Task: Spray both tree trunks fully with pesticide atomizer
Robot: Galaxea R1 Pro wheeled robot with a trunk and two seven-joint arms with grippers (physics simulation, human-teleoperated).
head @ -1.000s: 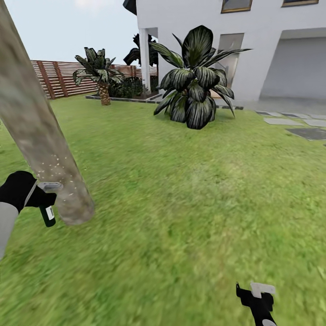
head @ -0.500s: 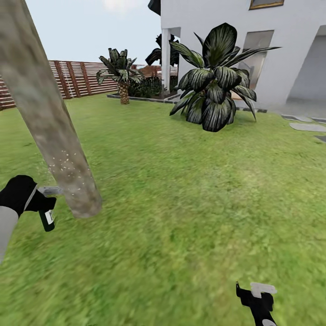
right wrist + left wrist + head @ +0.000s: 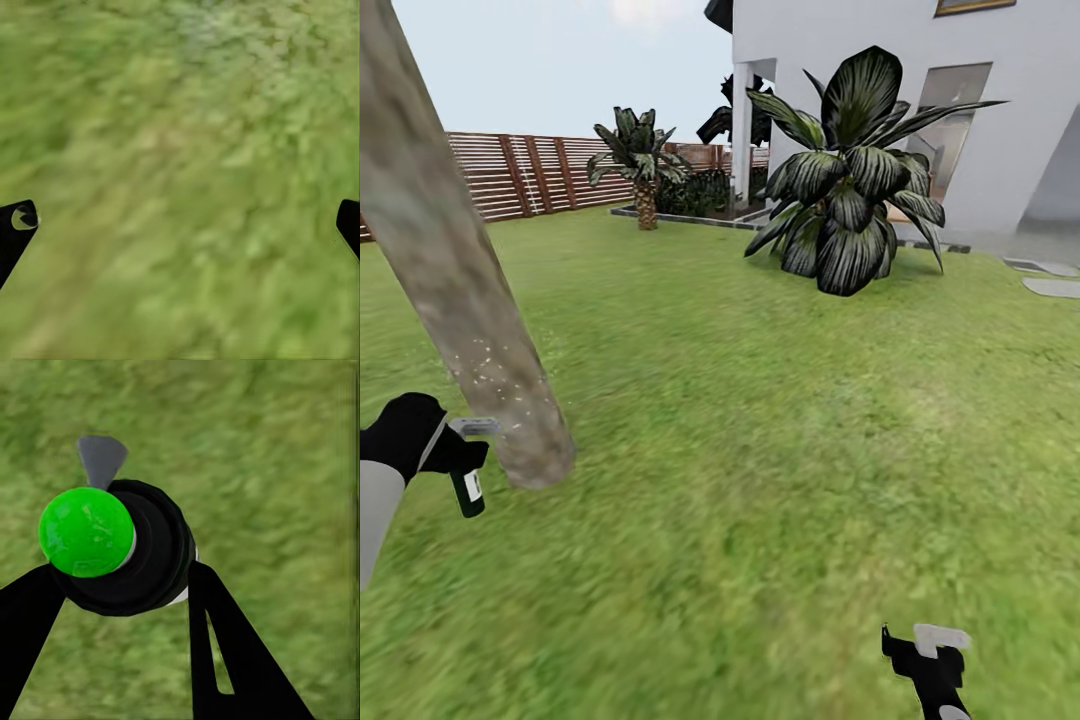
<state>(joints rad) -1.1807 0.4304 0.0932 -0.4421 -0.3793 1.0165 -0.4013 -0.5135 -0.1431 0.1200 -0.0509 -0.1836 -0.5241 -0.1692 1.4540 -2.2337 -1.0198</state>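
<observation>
A tree trunk (image 3: 455, 290), thick and grey-brown, leans across the left of the head view and meets the garden lawn (image 3: 760, 420) near my left hand. Pale specks dot its lower bark. My left gripper (image 3: 460, 455) is shut on the pesticide atomizer (image 3: 468, 492), a small dark bottle with a white label, held just beside the trunk's base. In the left wrist view the atomizer (image 3: 124, 547) shows a bright green top and a grey nozzle, clamped between the black fingers (image 3: 225, 652) of the left gripper (image 3: 120, 574). My right gripper (image 3: 918, 640) hangs low over grass; in the right wrist view the right gripper (image 3: 184, 225) stands open and holds nothing.
A broad-leaved dark plant (image 3: 850, 210) stands mid-lawn before a white house (image 3: 1000, 120). A small palm (image 3: 640, 165) grows by the brown slat fence (image 3: 530, 175). Grey paving slabs (image 3: 1055, 285) lie at the far right. Open grass spreads between the trunk and my right arm.
The whole view has swung left, so the plants and house sit further right. My left gripper still holds the atomizer by the trunk's base; the right gripper has not moved.
</observation>
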